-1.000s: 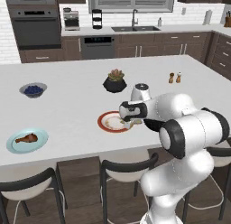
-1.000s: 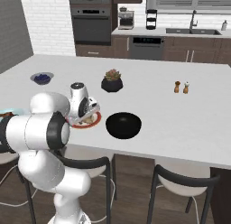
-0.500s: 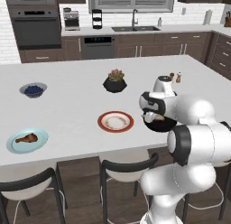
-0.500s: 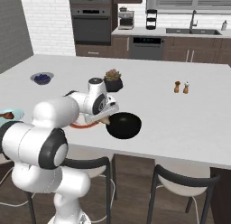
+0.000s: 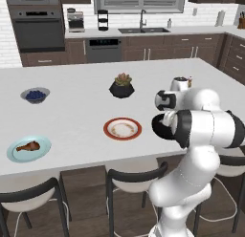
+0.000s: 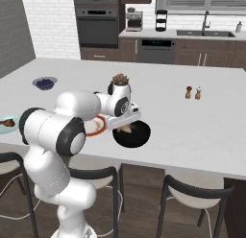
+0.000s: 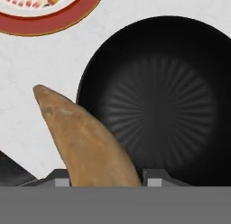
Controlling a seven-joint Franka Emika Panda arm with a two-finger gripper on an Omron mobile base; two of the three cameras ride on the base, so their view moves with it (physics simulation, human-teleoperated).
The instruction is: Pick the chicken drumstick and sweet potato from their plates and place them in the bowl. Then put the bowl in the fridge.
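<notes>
Two items are to go into the bowl (image 7: 155, 101); we judge the first transfer to be under way. We see the hand (image 6: 124, 123) poised over the near-left rim of the glossy black bowl, its jaws partly closed on the sweet potato (image 7: 85, 142), which sticks out between the fingertips toward the desk (image 5: 76, 116). In the hand view the potato's tip lies over bare desk just beside the bowl rim, not yet over the bowl's middle. The red-rimmed plate (image 5: 122, 128) stands empty near the bowl. The chicken drumstick (image 5: 27, 146) lies on the light blue plate (image 5: 15, 155), well apart at the desk's left end.

Next move, in our judgement: shift further over the bowl's centre, lower, then release. The drumstick follows; the fridge step is not yet begun.

Writing: we can read no labels or brands on anything.
</notes>
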